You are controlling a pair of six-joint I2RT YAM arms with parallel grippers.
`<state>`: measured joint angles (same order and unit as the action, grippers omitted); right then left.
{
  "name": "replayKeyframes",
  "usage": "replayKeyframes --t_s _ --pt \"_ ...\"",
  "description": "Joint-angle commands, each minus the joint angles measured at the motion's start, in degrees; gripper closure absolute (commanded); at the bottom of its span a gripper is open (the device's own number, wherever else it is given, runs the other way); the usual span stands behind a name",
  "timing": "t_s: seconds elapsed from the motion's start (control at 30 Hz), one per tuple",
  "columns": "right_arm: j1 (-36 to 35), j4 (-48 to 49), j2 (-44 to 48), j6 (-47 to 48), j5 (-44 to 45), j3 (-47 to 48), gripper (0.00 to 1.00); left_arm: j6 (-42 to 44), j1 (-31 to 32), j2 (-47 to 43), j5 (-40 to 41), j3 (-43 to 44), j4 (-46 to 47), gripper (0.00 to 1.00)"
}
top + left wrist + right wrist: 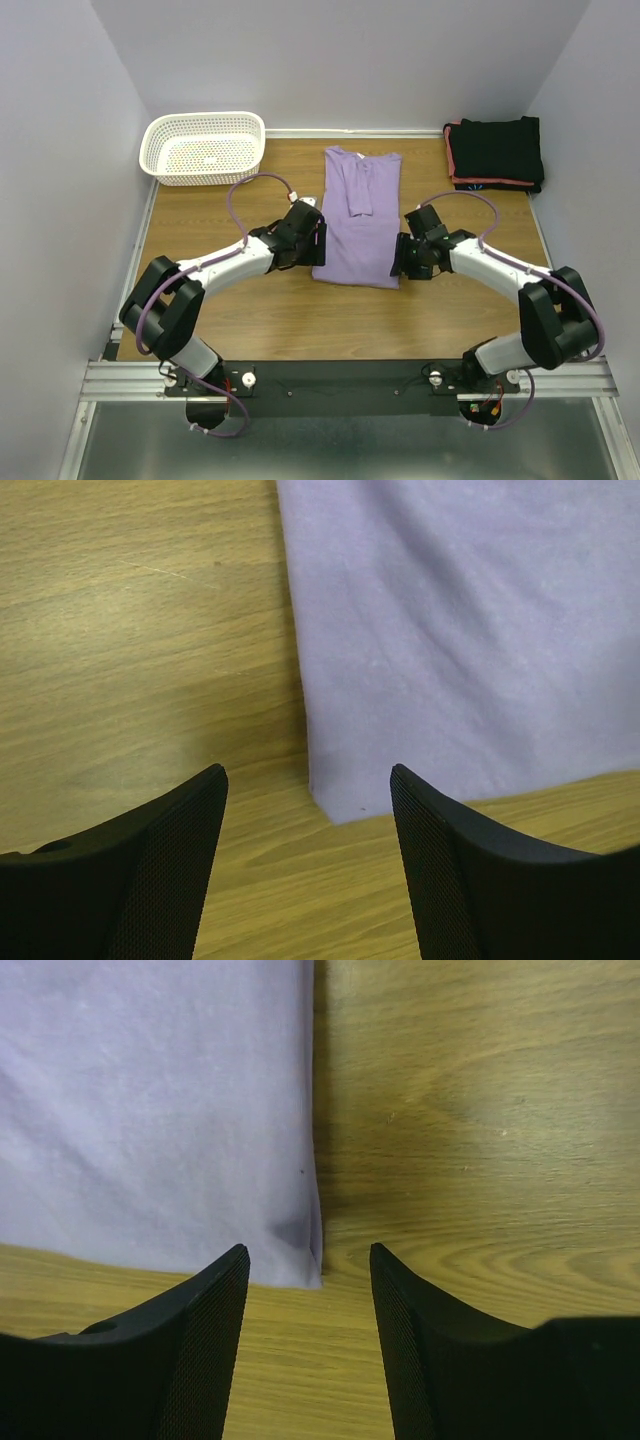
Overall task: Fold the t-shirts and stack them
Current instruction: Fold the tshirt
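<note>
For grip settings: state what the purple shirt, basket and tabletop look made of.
Purple shirt: soft matte cloth, faintly fuzzy, lying limp. Basket: white mesh, probably moulded plastic. Tabletop: wood or wood-look laminate, visible grain, slight sheen.

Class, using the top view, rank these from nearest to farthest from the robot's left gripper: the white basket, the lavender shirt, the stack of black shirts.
1. lavender shirt, right beside the left gripper, mid-table.
2. white basket, far left corner.
3. stack of black shirts, far right corner.
</note>
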<state>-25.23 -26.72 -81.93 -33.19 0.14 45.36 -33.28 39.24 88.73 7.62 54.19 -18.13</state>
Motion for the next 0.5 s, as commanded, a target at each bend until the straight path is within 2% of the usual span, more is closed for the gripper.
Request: replayKeyframes --t_s 0.0,0.47 --pt "-1.9 -2.0 -2.5 -1.8 3.9 0.3 0.41 -1.0 0.6 -1.5 0.6 -0.1 -0.3 0.26" --pt "-7.5 -7.0 -10.7 -4.7 6.9 1.0 0.45 -0.6 1.2 0.0 1.2 1.7 -3.0 0.26"
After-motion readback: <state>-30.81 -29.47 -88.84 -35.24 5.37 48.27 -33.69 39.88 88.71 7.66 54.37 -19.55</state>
